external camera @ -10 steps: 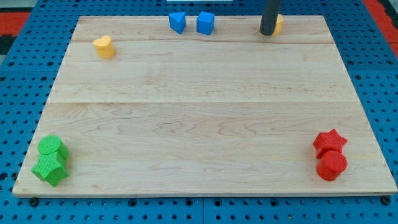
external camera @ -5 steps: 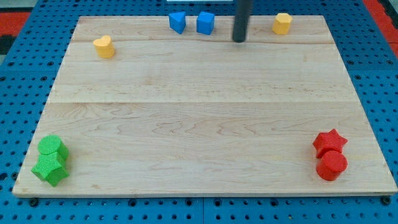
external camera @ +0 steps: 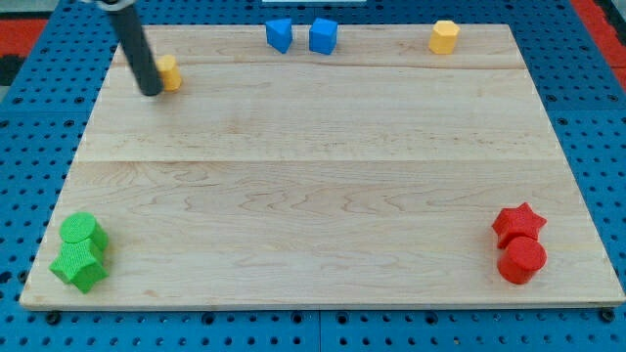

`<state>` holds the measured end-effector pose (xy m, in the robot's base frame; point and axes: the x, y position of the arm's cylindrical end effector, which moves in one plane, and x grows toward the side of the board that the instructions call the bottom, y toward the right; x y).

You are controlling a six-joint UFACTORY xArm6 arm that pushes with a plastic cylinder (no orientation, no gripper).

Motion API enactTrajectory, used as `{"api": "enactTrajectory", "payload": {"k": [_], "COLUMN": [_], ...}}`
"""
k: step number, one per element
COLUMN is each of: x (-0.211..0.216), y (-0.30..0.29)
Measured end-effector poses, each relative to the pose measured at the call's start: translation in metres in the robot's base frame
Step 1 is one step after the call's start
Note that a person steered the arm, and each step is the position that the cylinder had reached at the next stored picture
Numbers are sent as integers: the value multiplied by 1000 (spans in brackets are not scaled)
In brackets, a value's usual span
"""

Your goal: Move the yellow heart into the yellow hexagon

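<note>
This looks like a robotics lab test bench. The counter (external camera: 323, 196) is a pale wooden board of glued planks, laid on a blue pegboard (external camera: 606, 108) with a regular grid of holes, the kind used for fixing rigs. Red matting (external camera: 24, 20) shows at the far corners. Small printed plastic blocks lie on the counter, and a dark rod, the tool (external camera: 151, 92), reaches down.

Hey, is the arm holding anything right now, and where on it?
Nothing is held. My tip only stands at the yellow heart, on its left side in the view.
</note>
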<state>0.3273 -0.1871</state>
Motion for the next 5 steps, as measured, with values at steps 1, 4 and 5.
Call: {"api": "enactTrajectory", "payload": {"k": [1,4,5], "x": [5,-9,34], "y": [12,-13,41]}}
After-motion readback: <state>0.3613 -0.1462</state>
